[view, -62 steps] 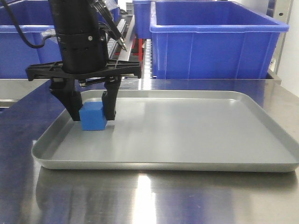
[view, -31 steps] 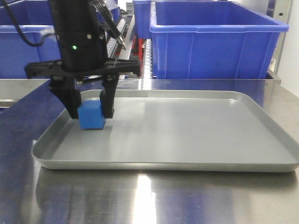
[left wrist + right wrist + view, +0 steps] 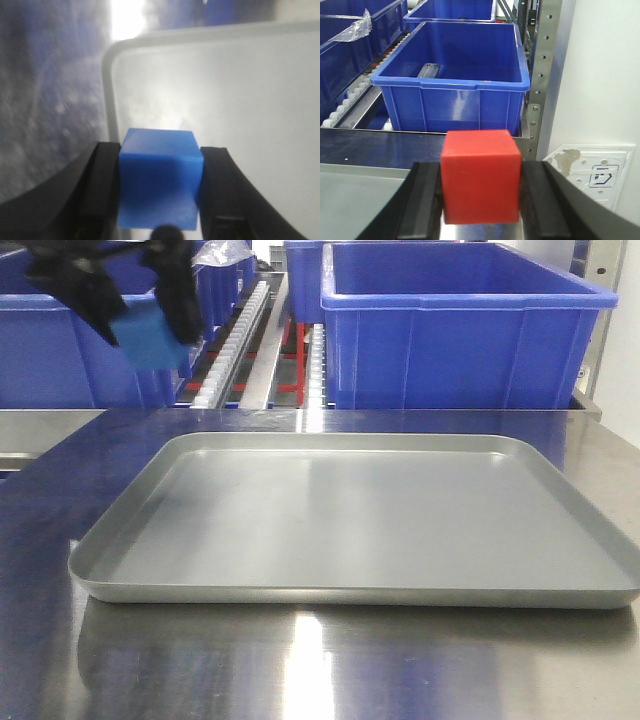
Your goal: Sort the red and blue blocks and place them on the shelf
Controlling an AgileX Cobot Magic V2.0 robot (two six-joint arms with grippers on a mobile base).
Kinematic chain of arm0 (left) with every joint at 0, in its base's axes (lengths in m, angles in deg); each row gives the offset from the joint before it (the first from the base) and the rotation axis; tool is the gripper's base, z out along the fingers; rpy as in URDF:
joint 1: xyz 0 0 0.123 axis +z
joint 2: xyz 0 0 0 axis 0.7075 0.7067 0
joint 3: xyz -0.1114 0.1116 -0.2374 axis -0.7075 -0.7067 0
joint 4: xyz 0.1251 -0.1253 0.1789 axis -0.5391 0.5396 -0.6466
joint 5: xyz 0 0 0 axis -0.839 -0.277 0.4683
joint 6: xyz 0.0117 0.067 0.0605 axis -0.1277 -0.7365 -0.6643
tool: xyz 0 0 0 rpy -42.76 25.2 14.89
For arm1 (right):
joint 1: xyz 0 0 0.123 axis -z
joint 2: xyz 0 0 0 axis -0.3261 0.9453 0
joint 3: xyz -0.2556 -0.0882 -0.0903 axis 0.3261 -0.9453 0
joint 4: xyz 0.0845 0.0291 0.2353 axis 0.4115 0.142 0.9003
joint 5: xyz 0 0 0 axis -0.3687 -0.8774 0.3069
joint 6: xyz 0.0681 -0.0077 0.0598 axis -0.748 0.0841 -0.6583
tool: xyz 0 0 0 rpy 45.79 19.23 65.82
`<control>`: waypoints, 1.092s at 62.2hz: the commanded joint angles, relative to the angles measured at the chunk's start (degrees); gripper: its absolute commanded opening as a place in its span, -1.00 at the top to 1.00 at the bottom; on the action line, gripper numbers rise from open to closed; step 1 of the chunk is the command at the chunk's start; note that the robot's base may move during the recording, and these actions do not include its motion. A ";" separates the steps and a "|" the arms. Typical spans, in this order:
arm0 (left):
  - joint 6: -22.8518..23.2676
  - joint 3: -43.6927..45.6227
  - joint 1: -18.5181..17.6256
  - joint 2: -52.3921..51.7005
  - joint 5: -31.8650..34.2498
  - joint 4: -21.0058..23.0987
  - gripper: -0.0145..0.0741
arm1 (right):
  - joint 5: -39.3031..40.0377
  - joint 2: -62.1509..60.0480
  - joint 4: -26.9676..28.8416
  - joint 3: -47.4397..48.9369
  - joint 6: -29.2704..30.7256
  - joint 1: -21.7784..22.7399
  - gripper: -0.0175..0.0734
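Note:
The blue block (image 3: 150,345) hangs high at the upper left of the front view, with my left gripper (image 3: 148,332) shut on it, motion-blurred, in front of a blue bin. From the left wrist, the blue block (image 3: 160,185) sits tight between the black fingers (image 3: 102,190), above the near-left corner of the grey tray (image 3: 225,90). My right gripper (image 3: 481,167) is shut on the red block (image 3: 481,185), held above the steel table and facing the shelf (image 3: 350,100) with its roller tracks. The right gripper is outside the front view.
The grey tray (image 3: 350,510) lies on the steel table (image 3: 300,670) with nothing in it. Large blue bins (image 3: 460,330) stand on the shelf's roller tracks (image 3: 235,340) behind it. A blue bin (image 3: 452,75) and a perforated steel upright (image 3: 540,75) lie ahead of the right gripper.
My left gripper has lifted the blue block out of the tray's left end, up and slightly left, to the top of the front view. The tray now holds nothing.

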 commanded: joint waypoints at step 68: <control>-14.93 -50.42 21.90 -62.27 46.20 0.23 0.04 | 5.57 0.53 0.11 1.60 0.57 0.44 -0.15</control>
